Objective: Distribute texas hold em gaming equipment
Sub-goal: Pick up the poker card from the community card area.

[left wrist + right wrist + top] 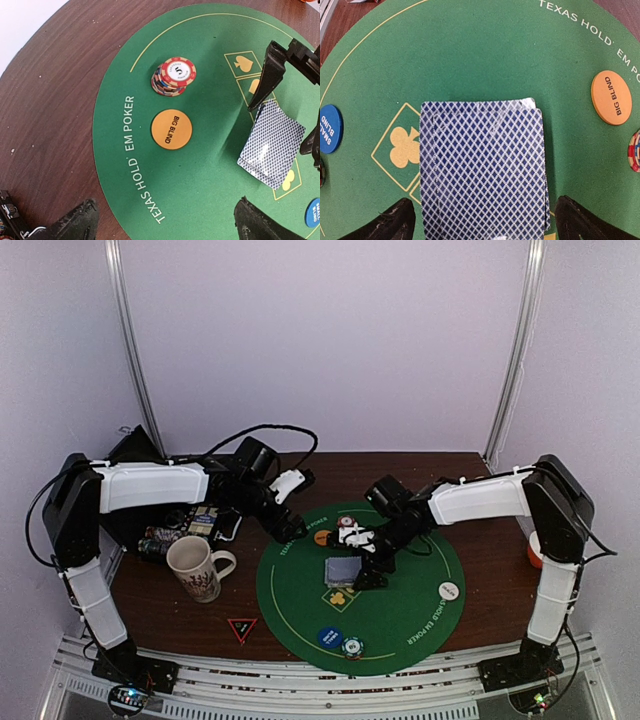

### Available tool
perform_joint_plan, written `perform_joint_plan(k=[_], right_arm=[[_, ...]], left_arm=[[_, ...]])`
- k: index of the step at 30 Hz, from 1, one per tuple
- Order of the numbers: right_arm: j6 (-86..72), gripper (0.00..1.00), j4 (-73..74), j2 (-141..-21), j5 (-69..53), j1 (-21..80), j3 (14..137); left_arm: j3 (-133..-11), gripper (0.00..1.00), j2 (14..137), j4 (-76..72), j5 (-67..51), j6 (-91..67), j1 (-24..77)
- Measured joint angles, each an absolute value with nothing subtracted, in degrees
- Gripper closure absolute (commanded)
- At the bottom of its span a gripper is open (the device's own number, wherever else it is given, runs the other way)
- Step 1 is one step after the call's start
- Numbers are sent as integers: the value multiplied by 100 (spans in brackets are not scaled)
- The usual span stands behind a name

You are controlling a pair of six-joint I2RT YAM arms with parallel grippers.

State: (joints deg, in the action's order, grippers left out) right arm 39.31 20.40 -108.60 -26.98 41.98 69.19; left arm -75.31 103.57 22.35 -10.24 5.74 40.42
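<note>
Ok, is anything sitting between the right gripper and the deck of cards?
Nothing visible. The right gripper hangs open directly over the cards, one finger on each side. The big blind button and the chip stack lie clear of them on the mat.

Cut off or too small

The playing cards (482, 167) run off the right wrist view's bottom edge. The red-white chip stack (635, 151) is clipped at its right edge. The clutter (188, 526) behind the mug (194, 566) is too small to tell, perhaps boxes.
</note>
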Motion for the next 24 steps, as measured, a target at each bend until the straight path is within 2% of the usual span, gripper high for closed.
perform_joint_plan(k=[8, 14, 20, 24], right_arm=[[4069, 0, 2051, -10860, -2427, 4204, 6919], [4097, 8, 2067, -11041, -2381, 4209, 6943], [4049, 20, 2040, -11124, -2392, 4303, 6952], [4014, 22, 1990, -11126, -2410, 4355, 6943]], left_arm=[[-7531, 2, 10357, 2235, -1037, 604, 4036], [-7531, 3, 10357, 2235, -1050, 607, 3994], [-7531, 3, 10357, 2235, -1048, 607, 3962], [-7531, 3, 10357, 2235, -1046, 607, 3957]])
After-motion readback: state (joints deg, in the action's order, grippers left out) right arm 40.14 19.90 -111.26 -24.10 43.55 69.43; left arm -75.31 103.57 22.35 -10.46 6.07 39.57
